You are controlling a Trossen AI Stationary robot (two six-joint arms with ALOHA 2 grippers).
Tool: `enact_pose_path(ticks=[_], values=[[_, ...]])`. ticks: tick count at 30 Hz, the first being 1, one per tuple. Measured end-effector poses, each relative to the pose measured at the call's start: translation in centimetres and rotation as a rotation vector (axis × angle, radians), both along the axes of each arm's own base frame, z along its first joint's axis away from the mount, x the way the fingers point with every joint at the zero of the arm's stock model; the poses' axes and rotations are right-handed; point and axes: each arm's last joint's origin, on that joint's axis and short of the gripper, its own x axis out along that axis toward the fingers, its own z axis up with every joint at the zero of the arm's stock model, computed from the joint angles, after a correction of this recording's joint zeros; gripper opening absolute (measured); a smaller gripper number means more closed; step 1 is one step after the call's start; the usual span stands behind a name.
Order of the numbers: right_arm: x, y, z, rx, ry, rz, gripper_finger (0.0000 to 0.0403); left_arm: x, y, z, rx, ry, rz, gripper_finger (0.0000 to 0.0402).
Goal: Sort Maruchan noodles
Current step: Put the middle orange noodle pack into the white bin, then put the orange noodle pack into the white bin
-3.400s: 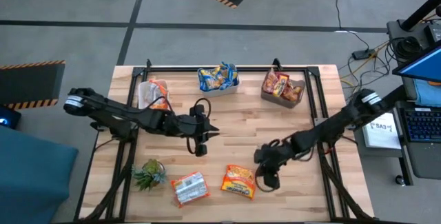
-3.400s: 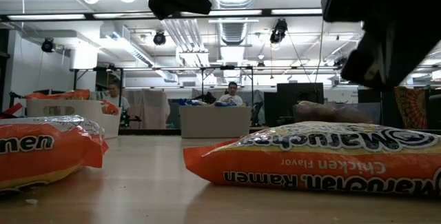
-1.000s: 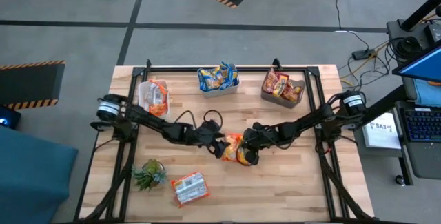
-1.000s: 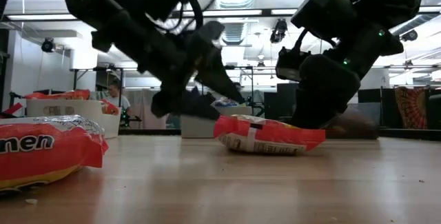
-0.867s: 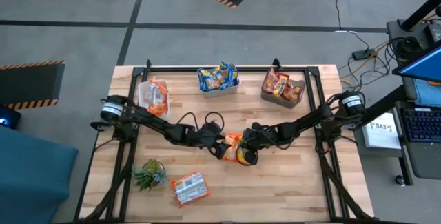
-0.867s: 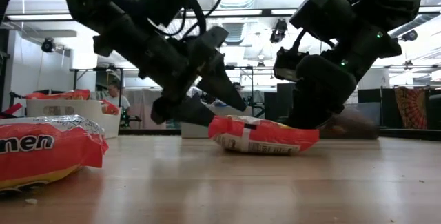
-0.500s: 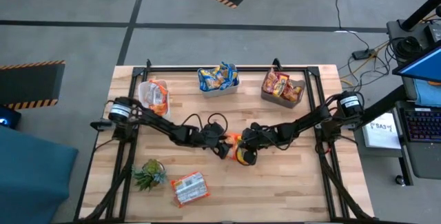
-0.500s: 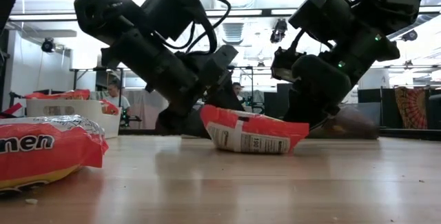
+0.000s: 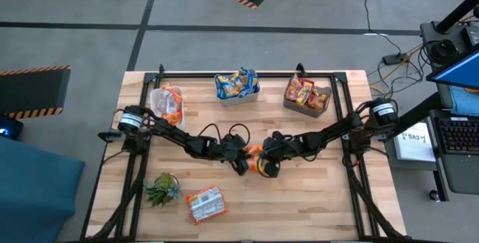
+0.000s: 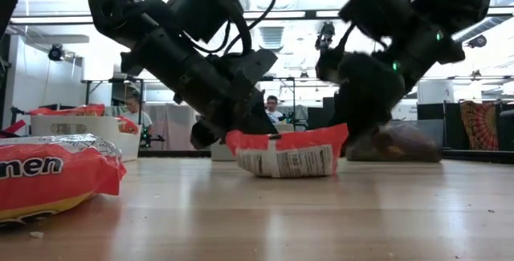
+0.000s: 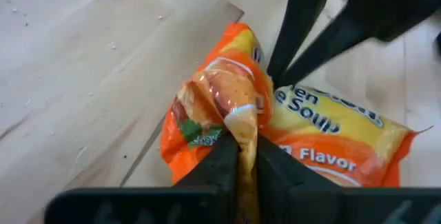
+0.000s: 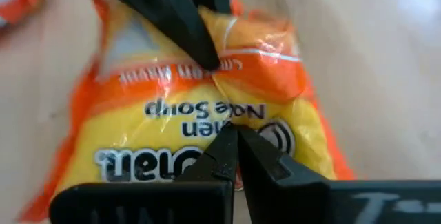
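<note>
Front packet: red-and-white packet (image 9: 206,203) flat near the front edge, beside the plant (image 9: 162,189).
Held packet: orange ramen packet (image 9: 257,162) mid-table, apparently held at one end.
Left gripper (image 9: 244,161): fingers pinched shut on its edge.
Right gripper (image 9: 263,164): fingers shut on nothing, pressed against the packet.
Far bins (image 9: 238,94): hold more packets.

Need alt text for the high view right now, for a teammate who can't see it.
The left gripper pinches one orange noodle packet at mid-table; the right gripper, shut and empty, presses against it. Another packet and a small plant lie nearer the front edge; three packet-filled bins line the back.
</note>
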Motion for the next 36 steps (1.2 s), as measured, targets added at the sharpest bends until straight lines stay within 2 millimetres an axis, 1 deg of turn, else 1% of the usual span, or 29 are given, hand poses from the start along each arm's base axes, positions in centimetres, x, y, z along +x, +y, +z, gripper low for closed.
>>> enact_pose_path(ticks=[1,3,5,9,13,17,19,22,25,26,29,33,36], values=[[-0.1,0.0,0.6,-0.005,-0.014,0.007,0.0009,0.0,0.0,0.2,0.007,0.000,-0.009,0.0010],[-0.4,-0.1,2.0,-0.016,-0.054,0.024,0.0009,-0.3,0.0,0.8,0.036,0.020,-0.033,0.0012],[-0.9,-0.1,3.5,-0.032,-0.081,0.041,0.0009,-0.6,0.1,1.8,0.076,0.018,-0.050,0.0008],[-2.0,-0.4,6.8,-0.077,-0.174,0.074,0.0009,-1.5,0.5,5.0,0.199,-0.006,-0.058,0.0001],[-3.3,-0.7,9.7,-0.147,-0.279,0.071,0.0009,-3.3,1.1,8.9,0.341,-0.012,-0.014,0.0000],[-4.5,-1.1,11.8,-0.229,-0.360,0.059,0.0009,-6.6,2.2,13.1,0.486,0.032,0.083,0.0001],[-5.0,-1.2,12.7,-0.263,-0.394,0.051,0.0009,-8.8,3.0,14.8,0.555,0.078,0.158,0.0001],[-5.4,-1.5,13.5,-0.299,-0.422,0.041,0.0009,-12.3,4.3,16.8,0.644,0.157,0.285,0.0001],[-5.7,-1.8,14.0,-0.336,-0.440,0.031,0.0009,-15.6,6.0,17.8,0.684,0.243,0.430,0.0001],[-5.7,-1.8,14.1,-0.340,-0.453,0.031,0.0009,-16.7,6.6,17.9,0.680,0.281,0.460,0.0001],[-5.7,-2.0,14.2,-0.349,-0.449,0.027,0.0009,-19.0,8.3,17.8,0.644,0.388,0.564,0.0000],[-5.5,-2.1,13.8,-0.353,-0.430,0.022,0.0009,-21.3,10.3,16.8,0.564,0.583,0.707,0.0000],[-5.3,-2.2,13.4,-0.349,-0.412,0.018,0.0009,-22.2,11.8,16.0,0.456,0.715,0.769,0.0000]])
